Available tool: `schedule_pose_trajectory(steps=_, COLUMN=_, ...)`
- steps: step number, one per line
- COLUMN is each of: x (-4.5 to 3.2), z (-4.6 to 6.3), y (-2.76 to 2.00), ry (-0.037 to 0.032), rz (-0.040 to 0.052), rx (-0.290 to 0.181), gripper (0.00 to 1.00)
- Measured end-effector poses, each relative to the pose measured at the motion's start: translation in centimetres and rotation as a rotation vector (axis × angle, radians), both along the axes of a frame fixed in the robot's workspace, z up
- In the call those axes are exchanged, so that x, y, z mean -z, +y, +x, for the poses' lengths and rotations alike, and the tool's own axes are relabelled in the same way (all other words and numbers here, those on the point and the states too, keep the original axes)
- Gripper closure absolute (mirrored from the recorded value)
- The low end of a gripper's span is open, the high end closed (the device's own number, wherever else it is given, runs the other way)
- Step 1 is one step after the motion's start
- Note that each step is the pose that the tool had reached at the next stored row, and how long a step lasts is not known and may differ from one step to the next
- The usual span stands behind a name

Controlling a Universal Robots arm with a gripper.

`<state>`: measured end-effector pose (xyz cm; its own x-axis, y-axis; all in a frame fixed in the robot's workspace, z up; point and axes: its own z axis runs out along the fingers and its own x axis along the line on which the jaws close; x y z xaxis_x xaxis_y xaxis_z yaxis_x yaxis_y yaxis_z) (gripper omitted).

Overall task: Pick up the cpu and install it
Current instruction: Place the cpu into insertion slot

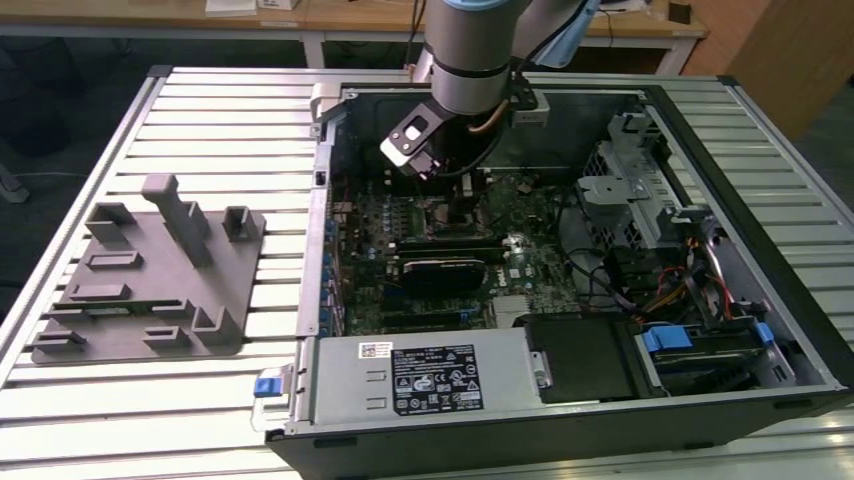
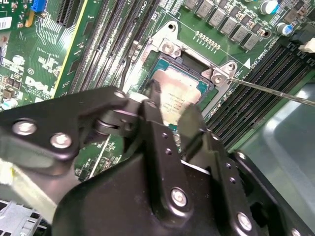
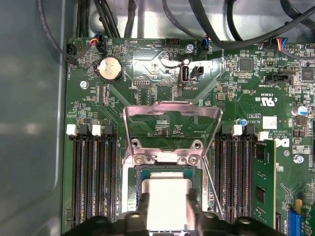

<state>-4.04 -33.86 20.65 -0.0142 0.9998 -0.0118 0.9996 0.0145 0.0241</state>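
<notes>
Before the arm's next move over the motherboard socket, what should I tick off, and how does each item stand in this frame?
1. Load plate swung up, off the socket: ok.
2. Socket lever unlatched and lying out to the side of the socket: ok.
3. The cpu lined up inside the socket's frame in both wrist views: ok.
4. The hand letting go of two opposite edges of the cpu: ok.
5. The cpu lying flat and fully down in the socket: cannot tell, as the hand covers part of it.
</notes>
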Motion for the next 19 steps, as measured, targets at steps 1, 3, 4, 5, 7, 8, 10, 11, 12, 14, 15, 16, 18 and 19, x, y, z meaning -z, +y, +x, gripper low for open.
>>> schedule_pose_trajectory(steps=1, x=0.0, z=-0.01, y=0.0, ry=0.0, rz=0.0, rx=0.0, gripper=0.53)
schedule_pose_trajectory(steps=3, x=0.0, z=-0.03, y=0.0, ry=0.0, rz=0.0, rx=0.0, gripper=0.53)
schedule_pose_trajectory(steps=4, x=0.0, z=-0.04, y=0.0, ry=0.0, rz=0.0, rx=0.0, gripper=0.47)
schedule_pose_trajectory(steps=5, x=0.01, z=-0.05, y=0.0, ry=-0.0001, rz=0.0001, rx=0.0, gripper=0.47)
schedule_pose_trajectory(steps=7, x=0.11, z=-0.05, y=0.0, ry=-0.0001, rz=0.0002, rx=0.0, gripper=0.47)
schedule_pose_trajectory(steps=8, x=0.19, z=-0.05, y=0.0, ry=0.0, rz=0.0, rx=0.0, gripper=0.47)
schedule_pose_trajectory(steps=10, x=0.33, z=-0.05, y=0.0, ry=0.0, rz=0.0, rx=0.0, gripper=0.47)
schedule_pose_trajectory(steps=11, x=0.38, z=-0.05, y=0.0, ry=0.0, rz=0.0, rx=0.0, gripper=0.47)
schedule_pose_trajectory(steps=12, x=0.42, z=-0.05, y=0.0, ry=0.0, rz=0.0001, rx=0.0, gripper=0.47)
schedule_pose_trajectory(steps=14, x=0.5, z=-0.05, y=0.0, ry=0.0, rz=0.0, rx=0.0, gripper=0.47)
schedule_pose_trajectory(steps=15, x=0.54, z=-0.05, y=0.0, ry=0.0, rz=0.0, rx=0.0, gripper=0.47)
schedule_pose_trajectory(steps=16, x=0.56, z=-0.05, y=0.0, ry=0.0, rz=-0.0001, rx=0.0, gripper=0.47)
schedule_pose_trajectory(steps=18, x=0.63, z=-0.05, y=0.0, ry=0.0, rz=0.0, rx=0.0, gripper=0.47)
schedule_pose_trajectory(steps=19, x=0.67, z=-0.05, y=0.0, ry=0.0, rz=0.0001, rx=0.0, gripper=0.47)
